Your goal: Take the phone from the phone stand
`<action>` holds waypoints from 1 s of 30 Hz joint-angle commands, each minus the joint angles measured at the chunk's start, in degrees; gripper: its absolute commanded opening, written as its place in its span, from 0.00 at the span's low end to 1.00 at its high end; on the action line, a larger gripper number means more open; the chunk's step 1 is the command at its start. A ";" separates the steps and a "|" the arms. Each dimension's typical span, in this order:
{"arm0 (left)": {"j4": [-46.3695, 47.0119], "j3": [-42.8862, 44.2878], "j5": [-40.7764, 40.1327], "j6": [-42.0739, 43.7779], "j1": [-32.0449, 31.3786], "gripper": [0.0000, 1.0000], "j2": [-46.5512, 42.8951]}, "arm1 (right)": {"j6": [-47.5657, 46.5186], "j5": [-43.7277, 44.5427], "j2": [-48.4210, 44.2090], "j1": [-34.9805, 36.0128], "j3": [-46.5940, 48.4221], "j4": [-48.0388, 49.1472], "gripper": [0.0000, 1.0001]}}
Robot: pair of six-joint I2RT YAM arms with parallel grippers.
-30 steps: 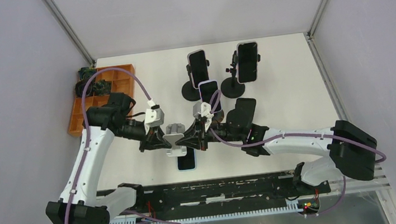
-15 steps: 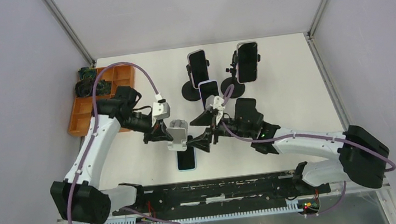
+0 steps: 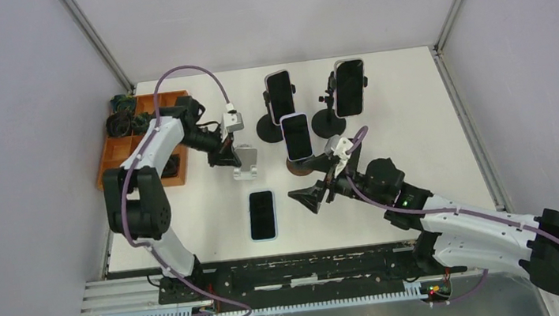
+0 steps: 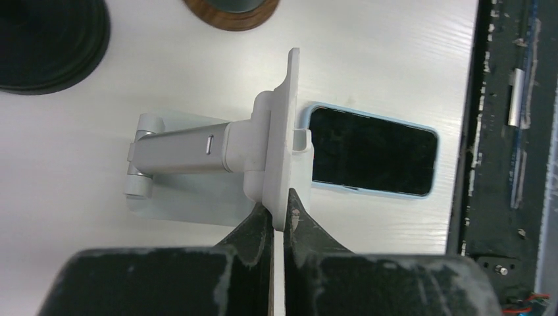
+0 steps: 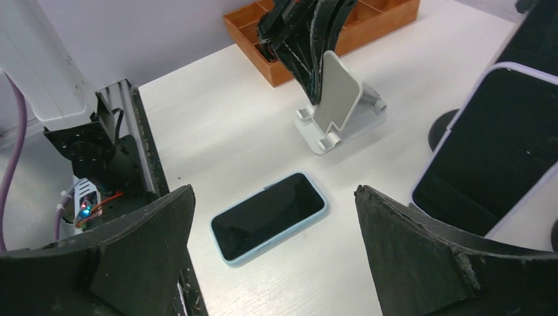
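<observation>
The phone (image 3: pixel 263 214), black screen in a light blue case, lies flat on the white table near the front edge, touched by nothing. In the left wrist view the phone (image 4: pixel 372 151) lies just right of the stand. The white phone stand (image 3: pixel 246 162) stands behind it with an empty cradle. My left gripper (image 3: pixel 228 154) is shut on the stand's back plate (image 4: pixel 289 141), pinching its edge. My right gripper (image 3: pixel 314 195) hangs open to the right of the phone. Its view shows the phone (image 5: pixel 268 216) between and below its spread fingers (image 5: pixel 421 250), and the stand (image 5: pixel 339 99) further off.
Three more phones sit on stands behind: two on black round bases (image 3: pixel 280 97) (image 3: pixel 350 86) and one on a wooden base (image 3: pixel 297 136). An orange compartment tray (image 3: pixel 174 100) lies at the left edge. A black rail (image 3: pixel 313 269) runs along the front.
My right gripper has opened and drawn back to the right, leaving the phone flat on the table. My left gripper has carried the empty stand back.
</observation>
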 commanded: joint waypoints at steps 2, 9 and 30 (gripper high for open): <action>5.80 5.21 0.15 -2.38 0.86 0.02 6.48 | -0.51 5.27 -2.82 -0.45 -0.80 -2.96 0.98; 8.63 8.77 -1.40 -1.84 2.26 0.02 13.82 | -0.28 7.99 -5.84 -0.86 -2.29 -5.18 0.98; 8.87 5.32 -2.22 0.02 5.19 0.73 12.06 | 1.40 8.35 -5.12 -1.61 -0.13 -6.81 0.98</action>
